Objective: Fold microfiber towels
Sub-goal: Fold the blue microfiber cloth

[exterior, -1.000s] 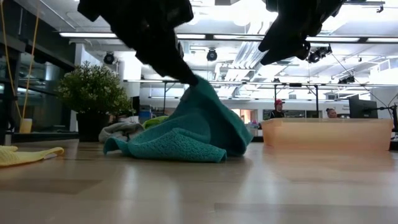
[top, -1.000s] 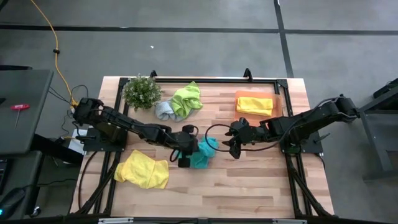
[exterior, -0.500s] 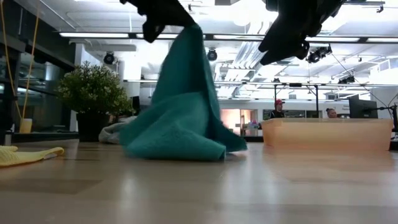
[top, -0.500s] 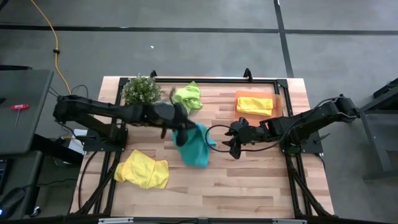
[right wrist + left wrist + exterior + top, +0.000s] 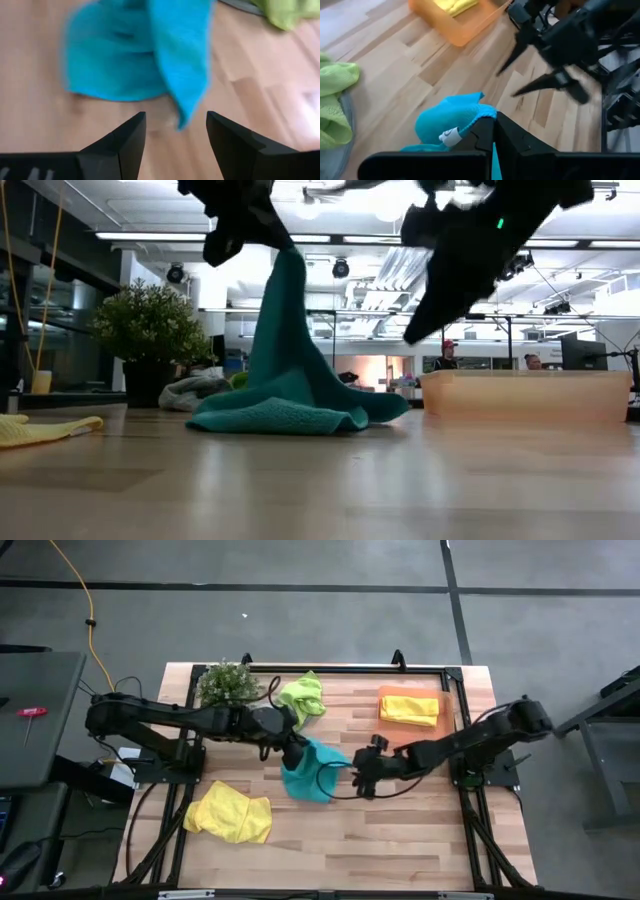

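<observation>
My left gripper (image 5: 293,747) is shut on the teal blue towel (image 5: 312,772) near the table's middle. The towel hangs from it like a tent in the low view (image 5: 290,350). My right gripper (image 5: 360,778) is open just right of the towel, touching nothing; in the right wrist view its fingers (image 5: 132,137) stand apart before the towel (image 5: 140,55). A crumpled yellow towel (image 5: 232,815) lies near the front left. A lime green towel (image 5: 302,698) lies at the far edge. A second yellow towel (image 5: 410,706) lies folded in the orange tray (image 5: 447,710). My left gripper pinches an upper edge of the teal towel (image 5: 470,116) between its two shut fingers, close to a white label (image 5: 449,136). The fingers come from above. The towel hangs below them, slack, with its lower part (image 5: 290,418) spread on the table.
A small plant (image 5: 225,683) stands at the far left. A grey-blue cloth (image 5: 190,390) lies by the lime green towel, mostly hidden under my left arm in the high view. Bare wood shows along the table's near edge (image 5: 380,840).
My left gripper has risen and gone toward the far edge with the teal towel's top. The towel has been drawn up from a low heap into a tall tent, its lower part staying on the table. My right gripper has moved down near the towel.
</observation>
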You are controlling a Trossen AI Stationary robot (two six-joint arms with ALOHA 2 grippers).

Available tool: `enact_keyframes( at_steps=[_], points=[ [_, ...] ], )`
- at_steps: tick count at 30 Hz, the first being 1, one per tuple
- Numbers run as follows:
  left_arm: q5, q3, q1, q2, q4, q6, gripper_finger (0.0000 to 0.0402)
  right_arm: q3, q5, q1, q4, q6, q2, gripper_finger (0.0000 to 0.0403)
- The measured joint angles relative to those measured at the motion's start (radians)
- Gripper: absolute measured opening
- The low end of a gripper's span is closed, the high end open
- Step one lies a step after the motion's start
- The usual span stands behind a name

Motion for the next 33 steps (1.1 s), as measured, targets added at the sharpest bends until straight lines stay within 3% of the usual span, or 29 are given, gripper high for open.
enact_keyframes(
  at_steps=[3, 9, 15, 19, 25, 33],
  points=[
    [0.000, 0.000, 0.000, 0.000, 0.001, -0.008, 0.0000, 0.000, 0.030, -0.020, 0.008, 0.003, 0.057, 0.0200],
    [-0.008, 0.000, 0.001, 0.000, 0.005, -0.008, 0.0000, 0.000, -0.045, -0.049, 0.075, -0.001, 0.170, 0.0200],
    [-0.008, 0.000, 0.001, 0.000, 0.005, -0.008, 0.0000, 0.000, 0.014, -0.062, 0.107, 0.009, 0.219, 0.0193],
    [-0.009, 0.000, 0.002, 0.000, 0.005, -0.008, 0.0000, 0.000, 0.013, -0.074, 0.116, 0.011, 0.227, 0.0150],
    [0.000, -0.001, 0.003, -0.007, 0.004, 0.006, 0.0000, 0.000, -0.067, -0.112, 0.100, 0.077, 0.222, 0.0013],
    [0.050, 0.000, 0.053, -0.169, -0.036, 0.017, 0.0000, 0.116, -0.118, -0.123, -0.070, 0.023, -0.037, 0.0002]
  ],
)
